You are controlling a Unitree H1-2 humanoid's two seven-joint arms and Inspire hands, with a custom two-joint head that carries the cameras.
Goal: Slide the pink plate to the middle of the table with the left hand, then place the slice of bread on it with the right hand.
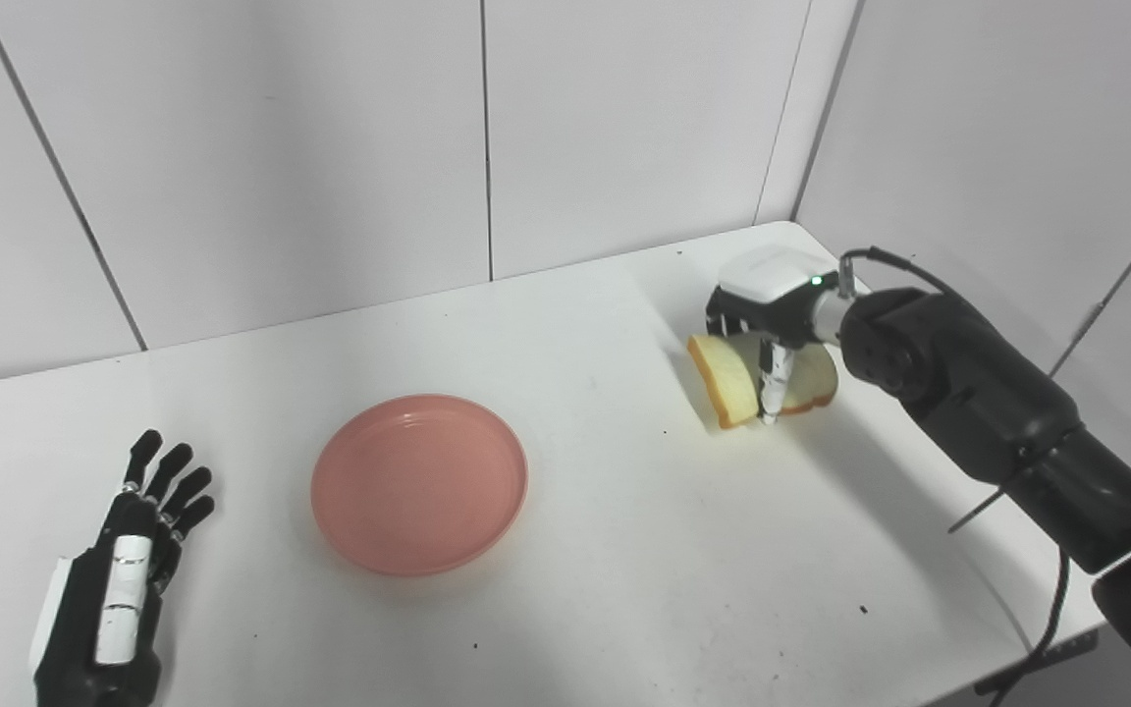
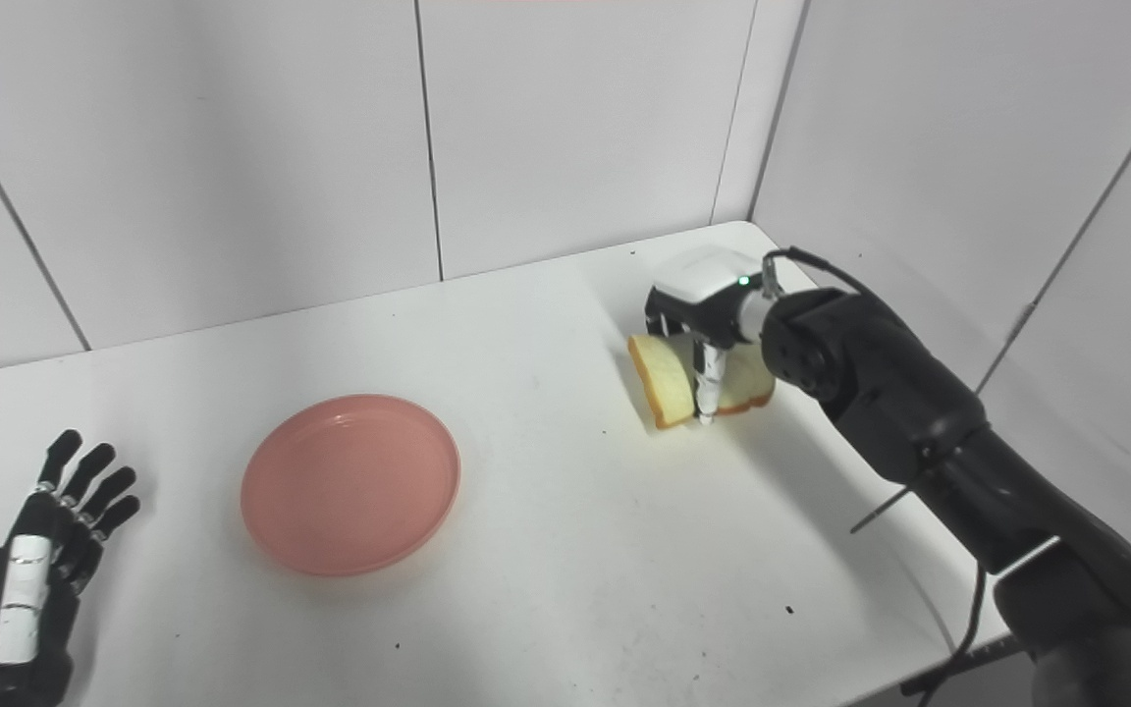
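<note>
Pink and shallow, the plate (image 1: 419, 483) sits flat on the white counter (image 1: 624, 550), roughly between the two hands, nearer the left hand (image 1: 124, 579) than the right hand (image 1: 767, 329). The left hand lies on its side at the counter's near left edge, well apart from the plate, fingers spread and straight, holding nothing.

Far off to that hand's right, near the back corner of the counter, the right hand reaches in from the dark right arm (image 1: 978, 403). Its white-backed palm hangs over the slice of bread (image 1: 727, 383), and its fingers (image 1: 774, 388) point down with one tip touching or nearly touching the counter. The slice is tilted up on edge, its pale crumb face turned toward the plate and its brown crust showing along the rim. The bread appears pinched between the fingers, with part of it showing on either side of the downward finger. The slice is well apart from the plate, with bare counter between them.
</note>
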